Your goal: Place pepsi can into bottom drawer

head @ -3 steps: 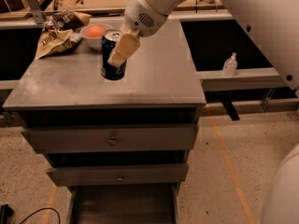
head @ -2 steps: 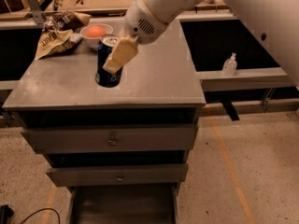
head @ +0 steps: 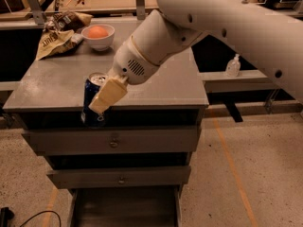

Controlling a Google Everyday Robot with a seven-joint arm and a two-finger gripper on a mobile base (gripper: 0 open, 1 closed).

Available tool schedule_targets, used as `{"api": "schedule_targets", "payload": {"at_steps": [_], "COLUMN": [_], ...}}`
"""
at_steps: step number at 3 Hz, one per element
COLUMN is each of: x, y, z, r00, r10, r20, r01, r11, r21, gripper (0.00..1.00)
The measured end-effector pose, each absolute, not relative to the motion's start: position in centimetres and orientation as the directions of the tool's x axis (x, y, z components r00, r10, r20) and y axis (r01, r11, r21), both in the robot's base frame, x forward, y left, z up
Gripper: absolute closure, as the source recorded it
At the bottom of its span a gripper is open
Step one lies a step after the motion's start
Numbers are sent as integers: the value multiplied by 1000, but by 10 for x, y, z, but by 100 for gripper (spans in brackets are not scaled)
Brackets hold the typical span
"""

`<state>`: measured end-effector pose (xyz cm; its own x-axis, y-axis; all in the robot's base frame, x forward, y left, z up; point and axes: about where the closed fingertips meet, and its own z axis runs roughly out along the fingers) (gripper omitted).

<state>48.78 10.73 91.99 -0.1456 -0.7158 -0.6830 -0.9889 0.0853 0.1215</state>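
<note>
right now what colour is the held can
Dark blue, silver top: the pepsi can, camera view, held by the gripper at the cabinet front.

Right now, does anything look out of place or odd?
A crumpled bag and a bowl lie at the back left of the cabinet top. The gripper holds the can at its front edge, nothing spilled; the bottom drawer stands open.

Pepsi can [head: 90,97] in hand [head: 99,104] above drawer [head: 125,212]

"ruit" on snack bag [head: 51,40], end effector [head: 98,108] on pepsi can [head: 89,93]
</note>
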Motion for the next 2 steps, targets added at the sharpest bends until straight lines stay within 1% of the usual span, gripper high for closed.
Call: {"api": "schedule_targets", "payload": {"at_steps": [1,2], "x": [441,441], "y": [110,110], "z": [865,866], "r00": [-157,-157], "r10": [-759,-760], "r20": [-631,-631], "r01": [-987,-987], "r11": [104,103], "r21": [121,121], "gripper": [100,100]}}
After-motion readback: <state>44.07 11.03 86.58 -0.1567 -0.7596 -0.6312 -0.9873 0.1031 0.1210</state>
